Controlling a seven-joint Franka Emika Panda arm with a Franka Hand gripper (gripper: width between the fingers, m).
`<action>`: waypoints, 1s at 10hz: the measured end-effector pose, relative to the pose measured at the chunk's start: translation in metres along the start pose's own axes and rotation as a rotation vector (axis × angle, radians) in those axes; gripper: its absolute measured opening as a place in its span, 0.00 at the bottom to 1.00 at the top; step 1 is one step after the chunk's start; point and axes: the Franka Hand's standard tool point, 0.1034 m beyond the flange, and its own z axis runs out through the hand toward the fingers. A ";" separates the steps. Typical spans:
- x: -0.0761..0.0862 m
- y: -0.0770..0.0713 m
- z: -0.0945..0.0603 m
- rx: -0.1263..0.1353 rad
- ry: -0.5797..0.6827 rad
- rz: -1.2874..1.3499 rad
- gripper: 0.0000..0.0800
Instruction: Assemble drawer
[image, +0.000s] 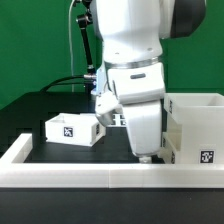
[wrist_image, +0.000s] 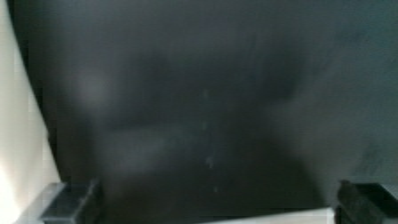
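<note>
A small open-topped white tray with a tag on its side sits on the black table at the exterior view's left. The tall white box-shaped housing stands at the exterior view's right, with a tag low on its front. My gripper hangs low over the table between them, close beside the housing and near the front rail. In the wrist view my gripper is open, its fingers wide apart over bare, blurred black table with nothing between them. A second tray is not in view.
A low white rail edges the table at the front and the left. The marker board lies behind my arm. A white strip runs along one edge of the wrist view; I cannot tell what it is.
</note>
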 end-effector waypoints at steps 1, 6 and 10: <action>-0.009 -0.006 -0.006 -0.020 -0.005 0.026 0.81; -0.042 -0.092 -0.027 -0.048 -0.048 0.093 0.81; -0.051 -0.121 -0.035 -0.057 -0.064 0.119 0.81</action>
